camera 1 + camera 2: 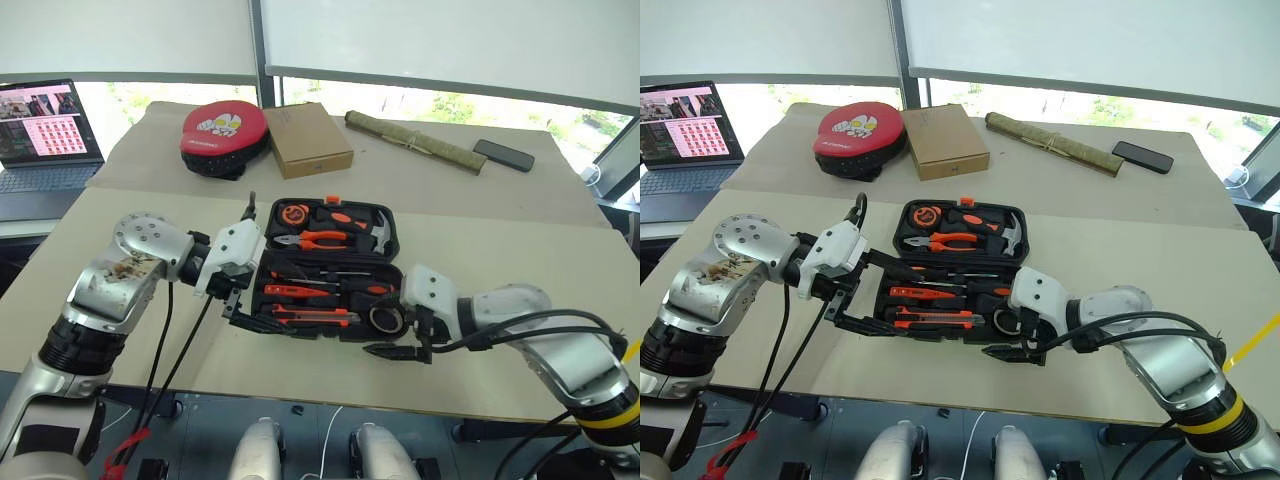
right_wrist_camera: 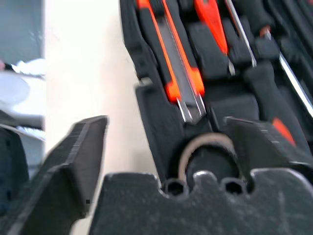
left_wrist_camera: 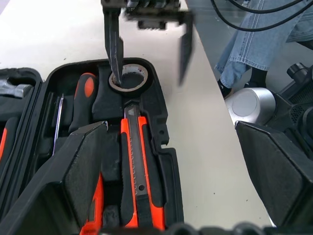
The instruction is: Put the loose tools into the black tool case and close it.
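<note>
- Right end effector is sitting at the near right corner of the black hinged plastic tool case, fingers spread wide and gripping nothing; one finger is over the roll of tape in its round pocket, the other is outside the case wall over bare tabletop.
- Left end effector is parked at the near left corner of the case, fingers also apart and empty, straddling the case edge.
- Case is lying open and flat mid-tabletop, lid half away from the robot, tray half nearest it.
- Loose tools are looking seated: orange-and-black utility knife lying flush in the front slot, black-and-orange screwdrivers lying in the slots behind it, thin metal shafts lying straight.
- Judgement: loading is looking done, closing is the step in hand.
- To do it well: pulling that right finger clear of the tape pocket first, then hooking the far lid edge and folding it toward the robot while the other end effector is pinning the tray.
- Checking that nothing is sitting proud of the moulded slots before pressing the latch.
- Materials: hard matte moulded plastic case, likely slippery on the smooth beige tabletop; rubbery-looking tool handles.
</note>
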